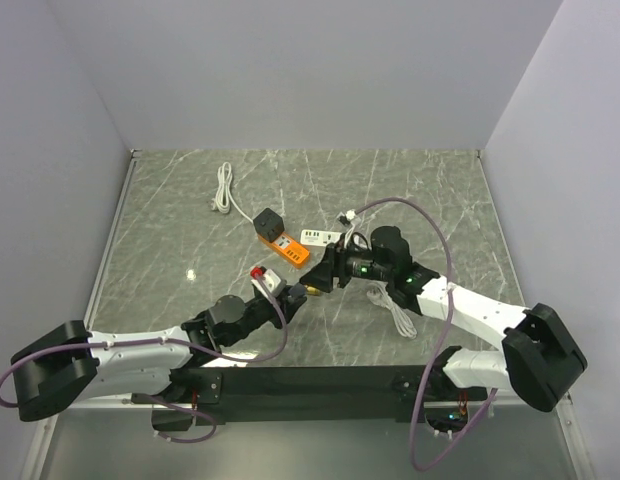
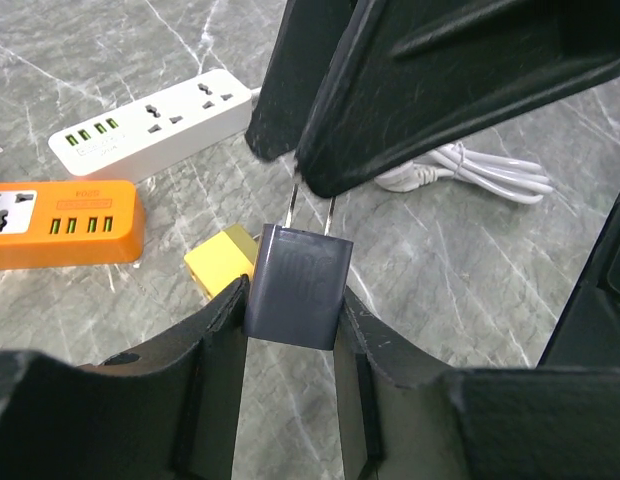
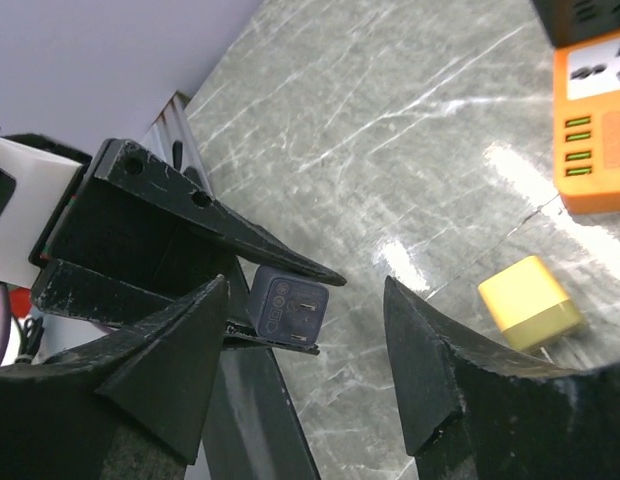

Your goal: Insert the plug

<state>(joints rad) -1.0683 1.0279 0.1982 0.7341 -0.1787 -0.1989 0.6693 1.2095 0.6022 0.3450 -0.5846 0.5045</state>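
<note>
Left gripper point(image 2: 293, 305): closed on the dark grey charger plug point(image 2: 295, 285), one finger on each flat side. The plug's two metal pins point(image 2: 291, 210) point away from the wrist.

Plug position: held off the marble-pattern table point(image 2: 470, 260), near the orange power strip point(image 2: 65, 225), on the side of the strip toward the arm bases.

Right gripper point(image 3: 305, 290): jaws spread wide, nothing held. In the right wrist view the plug appears close beside the left finger. In the left wrist view its fingertips overlap the pin ends; contact cannot be told.

A yellow adapter point(image 2: 222, 268) lies on the table between the orange strip and the plug. A white power strip point(image 2: 150, 120) lies just beyond the orange strip, and a white cable point(image 2: 470, 170) lies farther off.
</note>
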